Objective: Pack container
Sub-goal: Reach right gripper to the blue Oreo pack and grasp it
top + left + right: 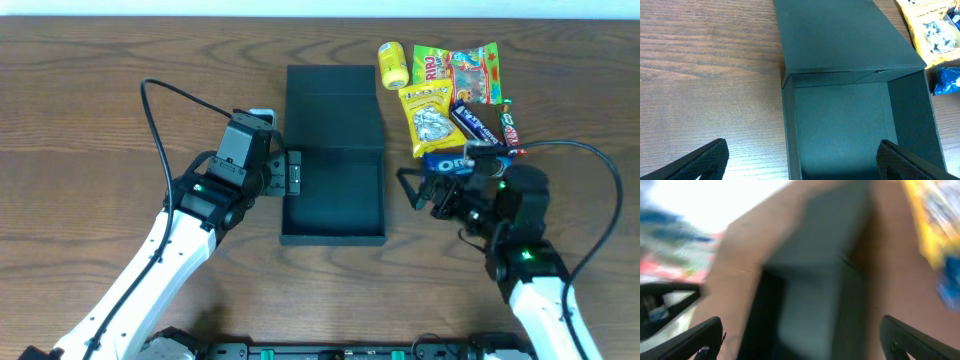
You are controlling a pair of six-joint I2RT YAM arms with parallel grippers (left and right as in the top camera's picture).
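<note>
Both left gripper (293,173) and right gripper (410,188) are spread wide (empty); the matte dark green-black cardboard box (333,195) should be pinched steady.

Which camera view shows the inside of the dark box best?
The left wrist view: the container fills the frame, sharp, with its bare floor and walls. The overhead view shows the whole open container, but small. The right wrist view shows only a blur of it.

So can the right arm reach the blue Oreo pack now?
Probably yes. The right gripper is open and sits just beside the Oreo pack, with nothing between them. The container is on its other side, not in the way.
</note>
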